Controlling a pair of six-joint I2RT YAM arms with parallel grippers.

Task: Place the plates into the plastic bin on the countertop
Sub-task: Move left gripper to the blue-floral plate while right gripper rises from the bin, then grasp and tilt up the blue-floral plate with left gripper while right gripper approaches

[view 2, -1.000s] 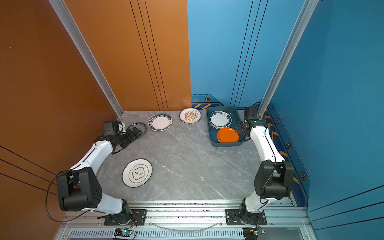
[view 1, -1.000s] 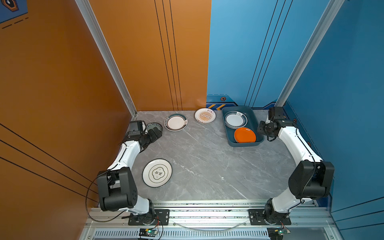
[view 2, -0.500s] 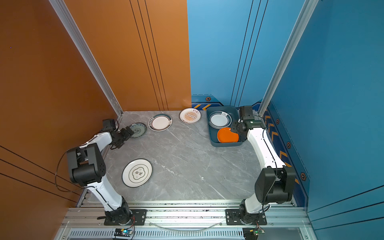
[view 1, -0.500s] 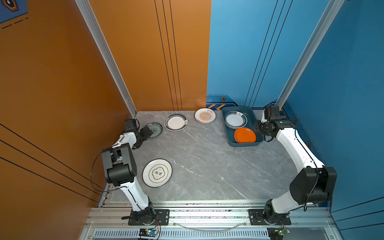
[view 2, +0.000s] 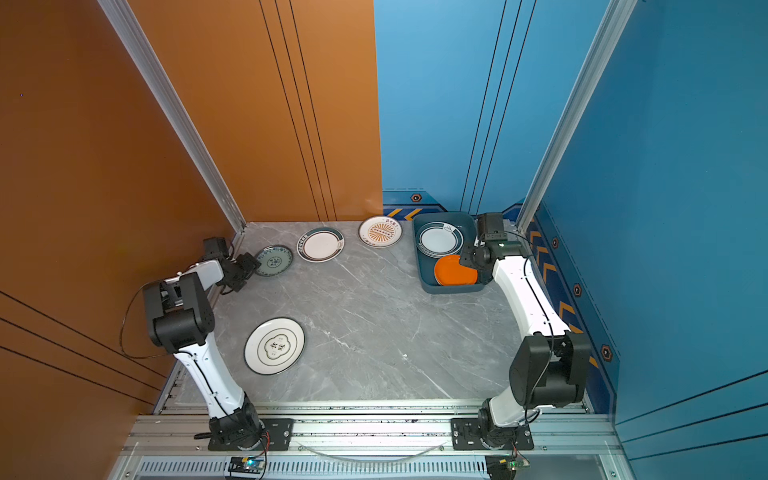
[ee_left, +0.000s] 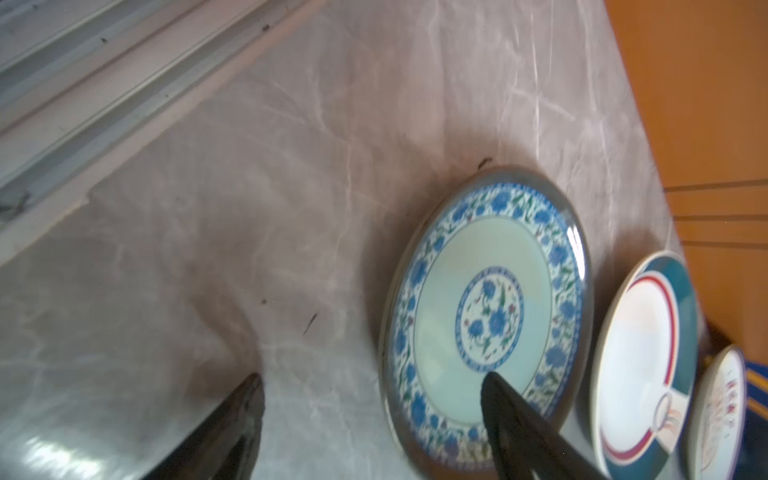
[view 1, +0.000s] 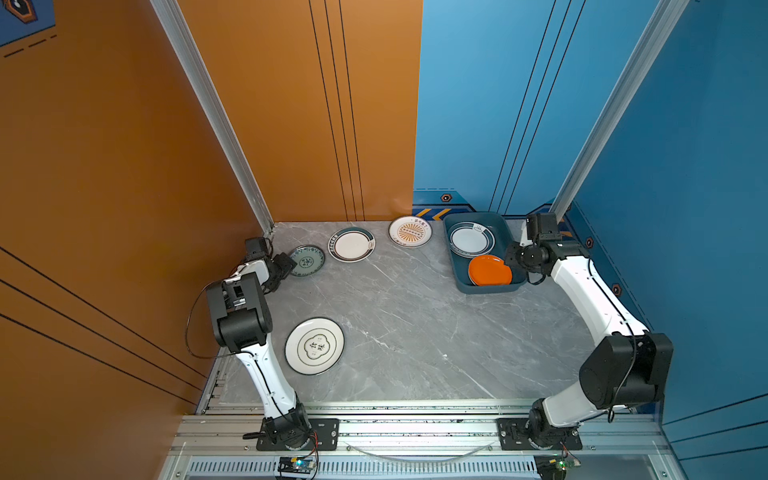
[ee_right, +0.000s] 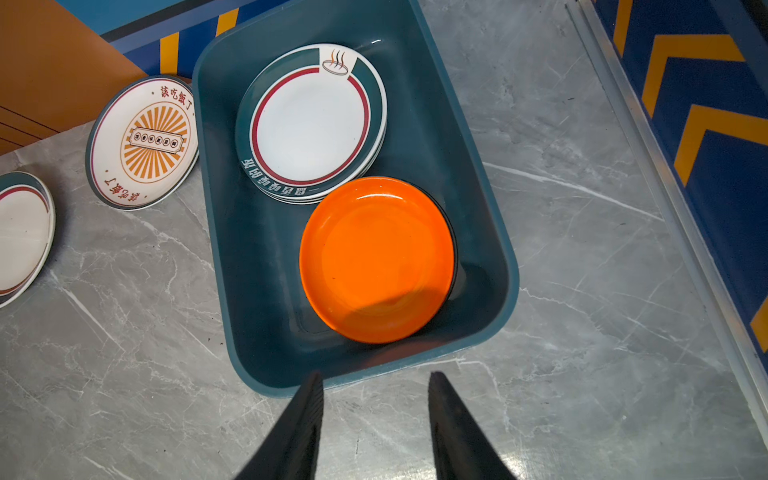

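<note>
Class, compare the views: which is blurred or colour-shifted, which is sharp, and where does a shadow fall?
Left wrist view: blurred, the grey marble countertop tinted pinkish, the round teal floral plate soft-edged. Right wrist view: crisp, a shadow on the round orange plate in the dark teal plastic bin. Both top views: sharp, evenly lit.

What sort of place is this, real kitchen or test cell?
Most likely a lab test cell dressed as a kitchen counter: left arm and right arm bolted to an aluminium rail, plain orange wall and blue wall panels, marble-look countertop with plates and a bin.
</note>
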